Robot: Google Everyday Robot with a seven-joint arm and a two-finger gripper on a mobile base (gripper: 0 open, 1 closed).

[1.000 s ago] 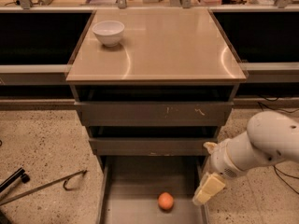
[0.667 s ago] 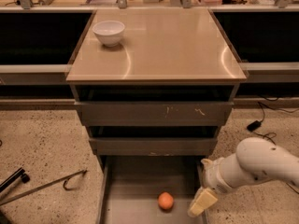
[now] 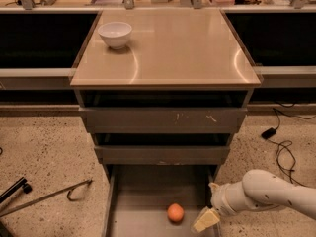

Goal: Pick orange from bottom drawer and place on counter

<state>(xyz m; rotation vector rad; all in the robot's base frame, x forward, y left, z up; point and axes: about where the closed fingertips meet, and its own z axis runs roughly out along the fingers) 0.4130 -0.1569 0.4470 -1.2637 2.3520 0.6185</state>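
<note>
- Orange (image 3: 175, 213) rests in the open bottom drawer (image 3: 143, 194), near its front edge, slightly toward the right edge.
- Gripper (image 3: 206, 219) is low at the drawer's right edge; the orange lies just beside it, toward the drawer's middle, apart.
- Gripper open or closed: open.

orange (image 3: 175, 213) in bottom drawer (image 3: 142, 199), tool (image 3: 206, 220) just right of it

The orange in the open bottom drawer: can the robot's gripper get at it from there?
Probably yes. The gripper hangs just right of the orange, low over the pulled-out bottom drawer. Nothing lies between them, and nothing covers the fruit.
</note>
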